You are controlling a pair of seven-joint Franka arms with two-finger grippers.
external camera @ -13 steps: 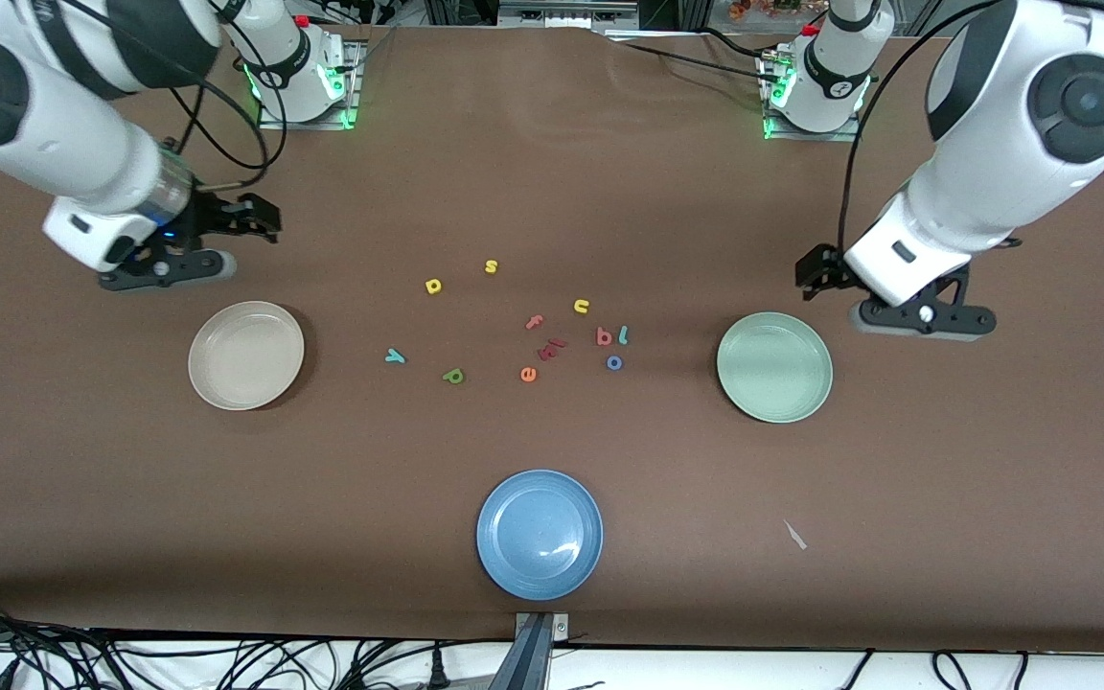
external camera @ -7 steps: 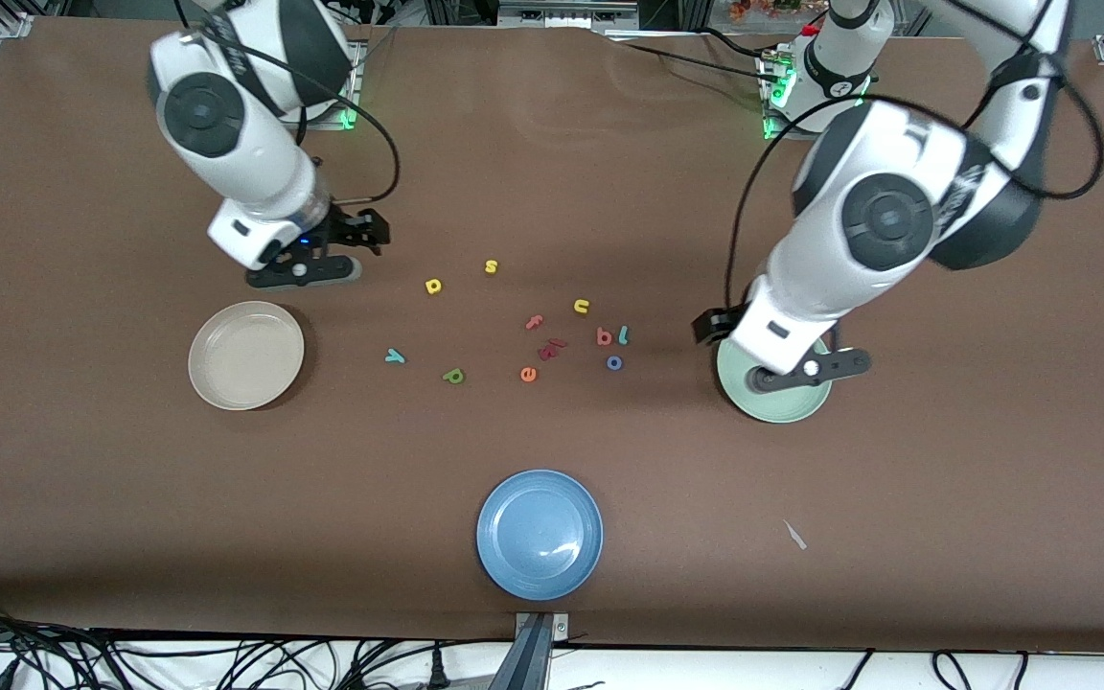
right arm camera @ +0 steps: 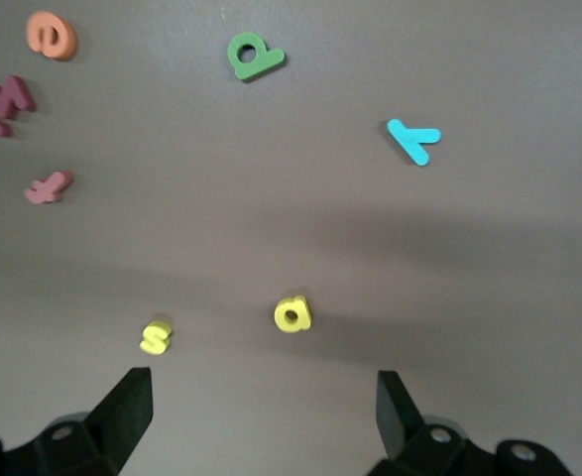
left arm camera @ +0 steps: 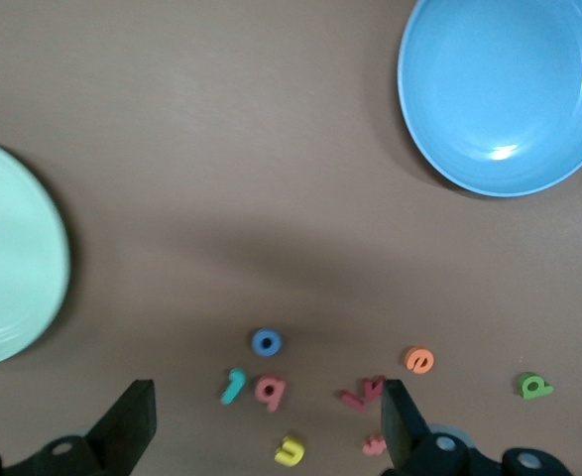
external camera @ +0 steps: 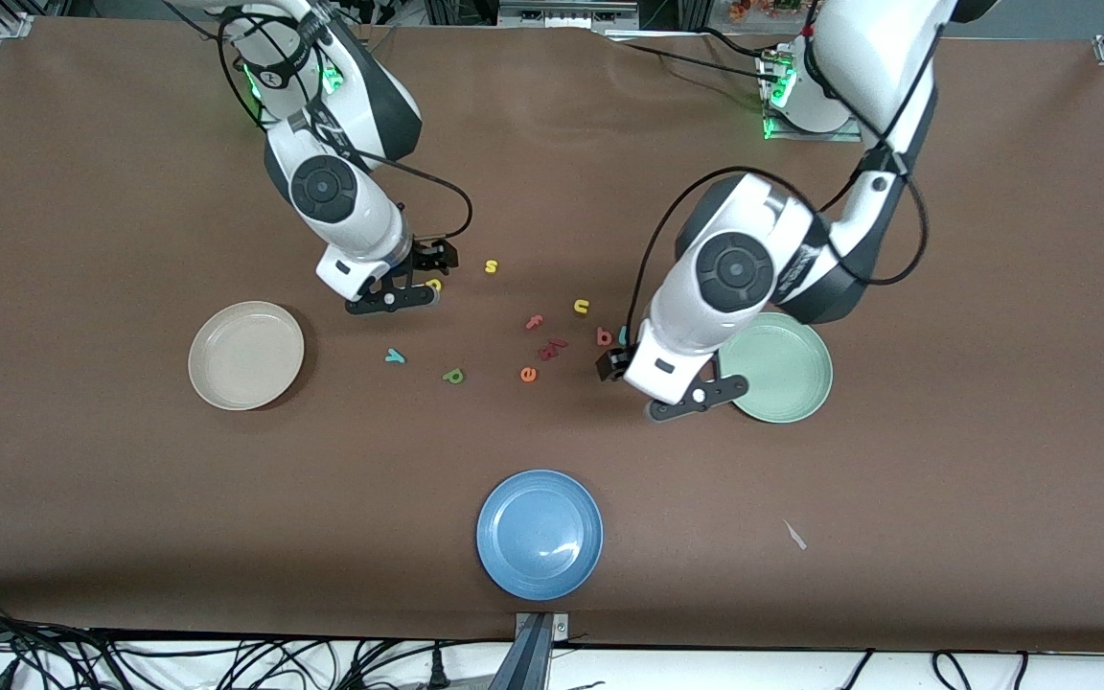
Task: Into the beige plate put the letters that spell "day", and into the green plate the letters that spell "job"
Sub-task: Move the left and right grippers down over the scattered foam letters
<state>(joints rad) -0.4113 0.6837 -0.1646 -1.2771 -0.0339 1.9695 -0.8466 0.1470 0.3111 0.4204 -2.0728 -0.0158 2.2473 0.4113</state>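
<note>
My right gripper (external camera: 393, 298) (right arm camera: 261, 412) hangs open over the table right beside the yellow "d" (external camera: 433, 284) (right arm camera: 291, 314), nothing between its fingers. The green "p" (external camera: 453, 376) (right arm camera: 255, 56) and teal "y" (external camera: 395, 356) (right arm camera: 413, 140) lie nearer the front camera, toward the beige plate (external camera: 205, 356). My left gripper (external camera: 694, 397) (left arm camera: 266, 436) is open over the table beside the green plate (external camera: 787, 374) (left arm camera: 3, 268). Close to its jaws lie the light-blue "j" (left arm camera: 233, 386), pink "b" (external camera: 604, 336) (left arm camera: 270, 391) and blue "o" (left arm camera: 266, 343). The left arm hides the "o" in the front view.
Other letters lie among them: yellow "s" (external camera: 491, 266), yellow "u" (external camera: 581, 307), pink "f" (external camera: 535, 322), a dark red letter (external camera: 552, 347) and orange "e" (external camera: 528, 374). A blue plate (external camera: 540, 534) sits near the table's front edge. A small scrap (external camera: 794, 535) lies toward the left arm's end.
Both arms swung in from the table's ends toward the letters. The right gripper reached the yellow "d". The left gripper crossed the green plate to the "j", "o", "b". Both stayed open.
</note>
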